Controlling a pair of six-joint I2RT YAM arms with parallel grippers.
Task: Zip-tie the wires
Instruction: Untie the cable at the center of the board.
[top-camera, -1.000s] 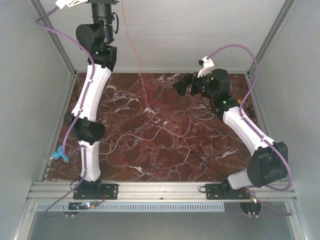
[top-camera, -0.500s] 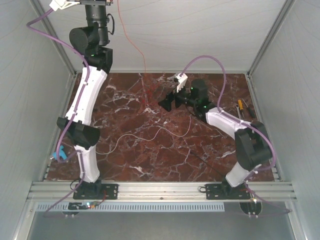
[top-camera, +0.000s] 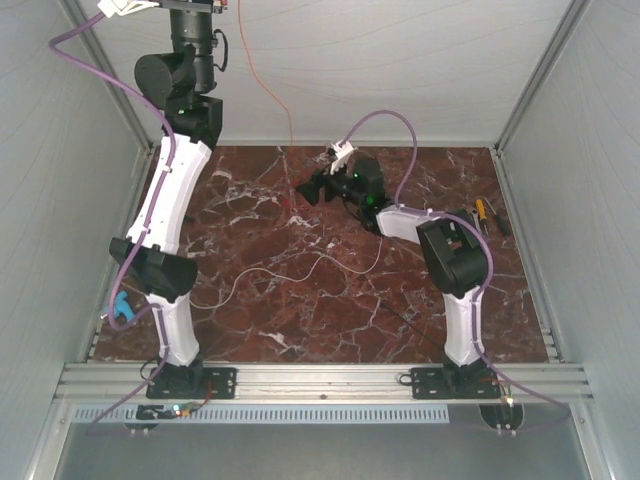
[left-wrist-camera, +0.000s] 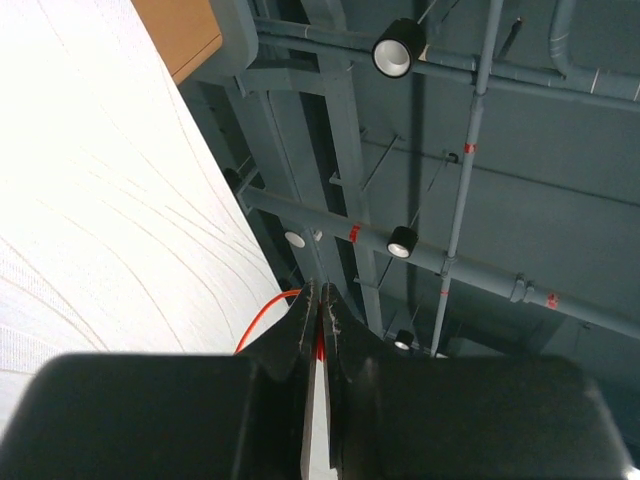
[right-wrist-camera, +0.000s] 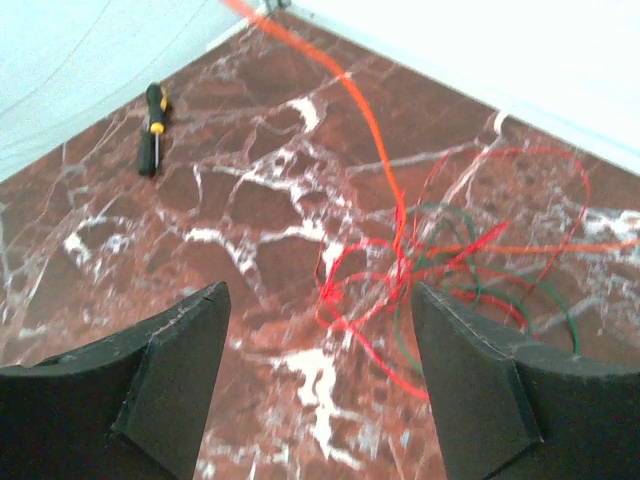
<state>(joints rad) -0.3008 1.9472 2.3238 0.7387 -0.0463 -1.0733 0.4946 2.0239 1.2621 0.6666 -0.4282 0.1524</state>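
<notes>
The wires lie as a loose red, orange and green tangle (right-wrist-camera: 372, 300) on the marble, faint in the top view (top-camera: 292, 206). One orange strand (top-camera: 268, 92) rises from it to my left gripper (left-wrist-camera: 320, 300), raised above the back wall and shut on red-orange wire. My right gripper (right-wrist-camera: 315, 295) hangs open well above the marble, the tangle ahead of it and toward its right finger (right-wrist-camera: 470, 360), untouched. From above it sits mid-table (top-camera: 304, 190). A white wire (top-camera: 300, 268) snakes across the centre. I cannot pick out the zip tie with certainty; a thin dark line (top-camera: 405, 315) lies by the right arm.
A yellow-and-black screwdriver (top-camera: 482, 213) lies by the right wall. The right wrist view shows a screwdriver (right-wrist-camera: 152, 125) near a white wall. White walls (top-camera: 60, 200) close in the marble table (top-camera: 330, 330) on three sides. Purple cables loop over both arms.
My right arm has swung left across the table, from the back right to beside the tangle. The left arm has shifted slightly, leaving the orange strand more slanted.
</notes>
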